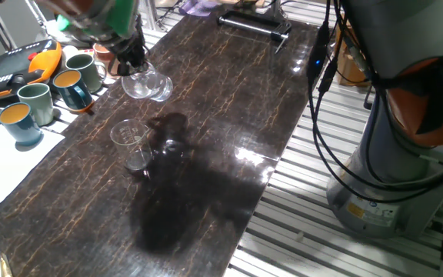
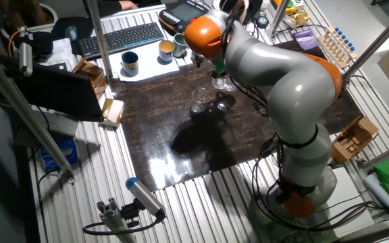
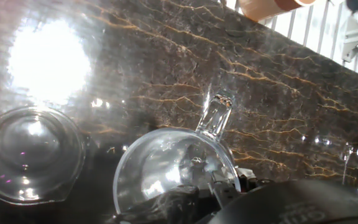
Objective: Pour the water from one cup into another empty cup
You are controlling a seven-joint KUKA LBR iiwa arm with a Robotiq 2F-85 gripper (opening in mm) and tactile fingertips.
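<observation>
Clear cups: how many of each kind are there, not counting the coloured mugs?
Small clear glass mug with a handle, held tilted in the gripper: 1
Small clear thin-walled cup with a flared rim, standing on the dark marbled table: 1
Total: 2

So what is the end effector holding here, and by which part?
The end effector holds the clear glass mug, lifted and tilted, gripped at its rim.

Dark marble-look table (image 1: 229, 92) w/ gold veins; clear glass cups (image 1: 129, 137).
</observation>
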